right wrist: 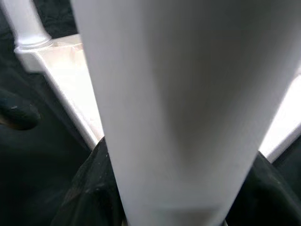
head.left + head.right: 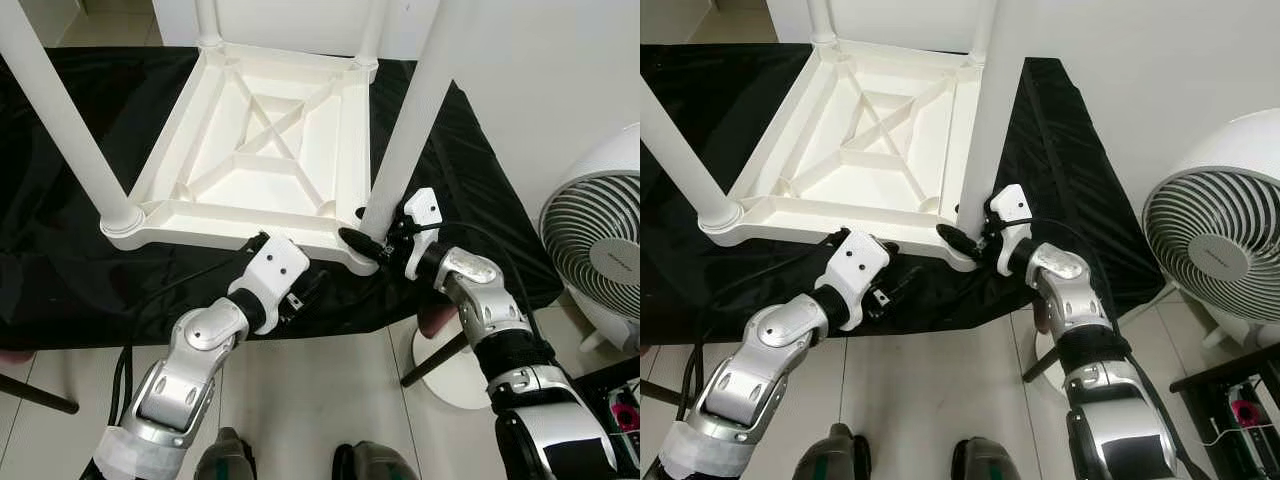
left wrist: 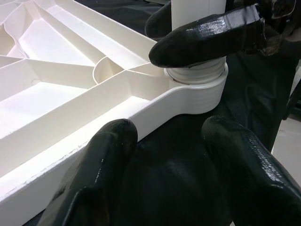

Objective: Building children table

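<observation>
A white children's table (image 2: 250, 215) lies upside down on a black cloth (image 2: 60, 270), its legs pointing up. My right gripper (image 2: 365, 238) is shut around the base of the near right leg (image 2: 410, 120), just above its round socket (image 3: 202, 89). In the right wrist view that leg (image 1: 174, 108) stands close between the fingers. My left gripper (image 2: 303, 292) is open, low over the cloth at the table's front rim, left of that corner. One of its fingers (image 3: 89, 179) lies against the rim (image 3: 70, 146). The near left leg (image 2: 60, 120) stands in its corner.
A white fan (image 2: 600, 240) stands on the floor to the right. A round white stand base (image 2: 450, 365) and a dark slanted bar sit under the table's right end. My feet (image 2: 225, 460) are on the tiled floor at the cloth's front edge.
</observation>
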### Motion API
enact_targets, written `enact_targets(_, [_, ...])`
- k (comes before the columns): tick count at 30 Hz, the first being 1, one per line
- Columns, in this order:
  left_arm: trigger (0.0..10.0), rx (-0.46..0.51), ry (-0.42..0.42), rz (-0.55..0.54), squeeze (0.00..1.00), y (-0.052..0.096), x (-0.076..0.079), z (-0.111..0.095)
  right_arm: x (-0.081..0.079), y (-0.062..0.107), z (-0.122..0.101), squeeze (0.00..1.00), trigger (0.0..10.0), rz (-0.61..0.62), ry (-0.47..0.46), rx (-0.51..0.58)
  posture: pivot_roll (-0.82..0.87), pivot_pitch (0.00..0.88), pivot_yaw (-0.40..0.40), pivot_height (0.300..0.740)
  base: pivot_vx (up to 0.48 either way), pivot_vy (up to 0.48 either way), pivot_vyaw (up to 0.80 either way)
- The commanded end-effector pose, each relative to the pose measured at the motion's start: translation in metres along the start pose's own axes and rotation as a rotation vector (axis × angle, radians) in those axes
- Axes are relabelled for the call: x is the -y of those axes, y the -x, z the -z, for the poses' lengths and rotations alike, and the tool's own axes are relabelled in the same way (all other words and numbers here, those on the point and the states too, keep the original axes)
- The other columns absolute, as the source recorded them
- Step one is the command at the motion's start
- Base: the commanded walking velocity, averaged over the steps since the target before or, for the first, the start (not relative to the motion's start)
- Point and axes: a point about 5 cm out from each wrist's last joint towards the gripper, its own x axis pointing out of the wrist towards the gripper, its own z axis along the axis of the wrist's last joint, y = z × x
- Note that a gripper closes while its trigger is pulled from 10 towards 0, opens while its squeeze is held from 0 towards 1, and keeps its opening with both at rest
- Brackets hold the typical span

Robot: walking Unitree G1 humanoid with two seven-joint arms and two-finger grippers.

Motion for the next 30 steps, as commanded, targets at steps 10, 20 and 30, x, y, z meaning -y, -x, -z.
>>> enact_targets(10, [10.0, 0.012, 0.01, 0.006, 0.0, -0.002, 0.005, 0.002, -0.009, 0.006, 0.017, 0.0, 0.0, 0.259, -0.051, -0.004, 0.02, 0.042, -0.042, 0.74, 0.0, 0.0, 0.0])
enact_targets(20, [10.0, 0.019, 0.017, 0.035, 0.0, -0.006, 0.008, 0.002, -0.03, 0.009, 0.02, 0.0, 0.0, 0.725, -0.179, 0.006, 0.0, 0.027, -0.033, 0.74, 0.0, 0.0, 0.0])
enact_targets(30, [10.0, 0.029, 0.017, 0.054, 0.0, -0.008, 0.011, 0.001, -0.035, 0.006, 0.009, 1.0, 10.0, 0.586, -0.187, 0.062, -0.01, 0.022, -0.034, 0.74, 0.0, 0.0, 0.0])
